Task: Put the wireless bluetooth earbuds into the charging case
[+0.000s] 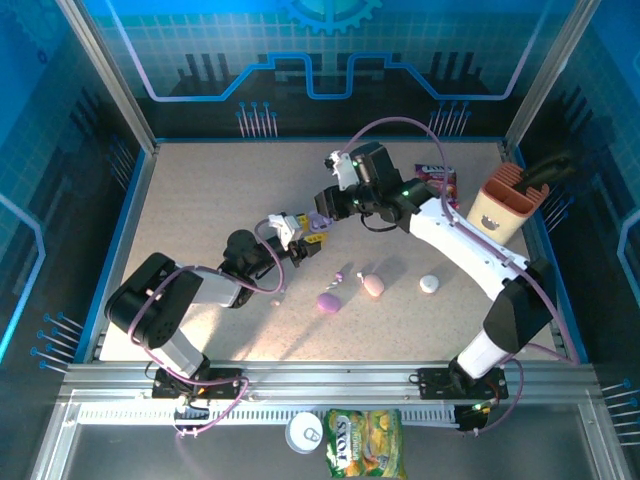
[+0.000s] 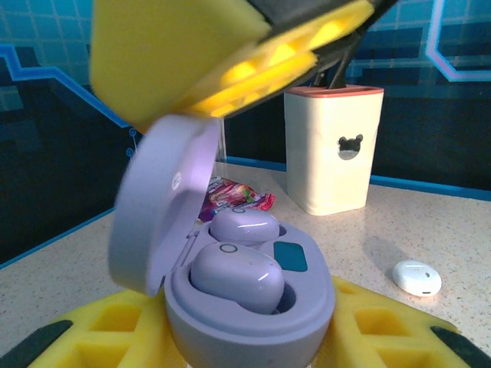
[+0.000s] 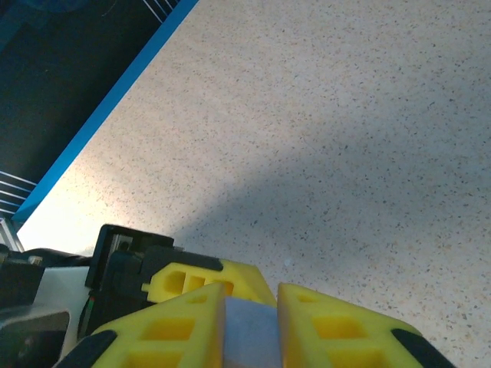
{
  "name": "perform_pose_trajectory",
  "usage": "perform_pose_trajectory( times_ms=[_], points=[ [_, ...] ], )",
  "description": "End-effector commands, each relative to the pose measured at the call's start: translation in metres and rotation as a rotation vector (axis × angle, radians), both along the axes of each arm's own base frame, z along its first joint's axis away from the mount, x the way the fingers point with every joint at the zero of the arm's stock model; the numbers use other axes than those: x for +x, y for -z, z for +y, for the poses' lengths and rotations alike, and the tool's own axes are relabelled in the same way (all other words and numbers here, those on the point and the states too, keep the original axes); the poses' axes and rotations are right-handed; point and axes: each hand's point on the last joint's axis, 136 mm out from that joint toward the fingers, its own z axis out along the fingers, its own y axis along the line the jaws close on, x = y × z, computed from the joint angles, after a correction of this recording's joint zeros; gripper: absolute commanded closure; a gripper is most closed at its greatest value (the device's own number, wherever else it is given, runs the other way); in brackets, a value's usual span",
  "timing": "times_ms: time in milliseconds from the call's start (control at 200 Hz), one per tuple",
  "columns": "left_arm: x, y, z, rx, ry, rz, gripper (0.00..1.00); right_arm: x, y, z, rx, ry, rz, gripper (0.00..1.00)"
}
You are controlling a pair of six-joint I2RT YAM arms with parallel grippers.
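Speckled table (image 1: 200, 190) — left pincer (image 1: 303, 233) clasps lilac case (image 2: 253, 307), mid-surface.

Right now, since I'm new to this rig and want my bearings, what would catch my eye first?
An open lilac case sits in the left claw at the centre, with two lilac earbuds seated inside. The right claw is opening at the top edge of its raised lid. A pink case and a white case lie rightward, nearer the arms.
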Motion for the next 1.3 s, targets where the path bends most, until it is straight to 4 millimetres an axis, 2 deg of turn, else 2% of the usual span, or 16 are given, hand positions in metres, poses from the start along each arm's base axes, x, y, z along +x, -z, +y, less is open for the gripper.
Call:
perform_pose_trajectory(
  times_ms=[0, 95, 250, 330, 475, 725, 785, 880, 1025, 1095, 1245, 1295],
  points=[
    [-0.005, -0.026, 0.002, -0.067, -0.001, -0.046, 0.61, -0.010, -0.002, -0.014, 0.031, 0.013, 0.029, 0.72],
    [-0.004, -0.028, 0.001, -0.078, 0.003, -0.036, 0.61, -0.009, -0.011, -0.021, 0.103, 0.049, 0.039, 0.68],
    [-0.004, -0.035, 0.000, -0.104, 0.018, -0.026, 0.61, -0.013, -0.018, -0.033, 0.292, 0.056, 0.179, 0.38],
    [-0.006, -0.039, -0.001, -0.113, 0.030, -0.029, 0.61, -0.018, -0.016, -0.032, 0.391, 0.015, 0.270, 0.31],
    [-0.006, -0.045, -0.005, -0.123, 0.051, -0.033, 0.60, -0.026, -0.007, -0.024, 0.490, -0.041, 0.416, 0.31],
    [-0.004, -0.050, -0.010, -0.133, 0.068, -0.035, 0.60, -0.033, 0.006, -0.005, 0.604, -0.115, 0.531, 0.32],
    [-0.005, -0.049, -0.011, -0.133, 0.075, -0.031, 0.60, -0.033, 0.009, -0.002, 0.628, -0.125, 0.551, 0.35],
    [-0.006, -0.047, -0.012, -0.129, 0.082, -0.027, 0.60, -0.030, 0.012, -0.003, 0.649, -0.114, 0.557, 0.45],
    [-0.009, -0.044, -0.010, -0.119, 0.077, -0.034, 0.59, -0.026, 0.018, -0.008, 0.639, -0.076, 0.559, 0.72],
    [-0.011, -0.043, -0.009, -0.114, 0.077, -0.037, 0.58, -0.025, 0.019, -0.008, 0.636, -0.071, 0.557, 0.78],
    [-0.013, -0.038, -0.008, -0.096, 0.075, -0.039, 0.36, -0.020, 0.020, -0.014, 0.627, -0.044, 0.521, 0.80],
    [-0.014, -0.035, -0.006, -0.074, 0.060, -0.046, 0.26, -0.017, 0.024, -0.019, 0.611, -0.018, 0.500, 0.80]
  ],
)
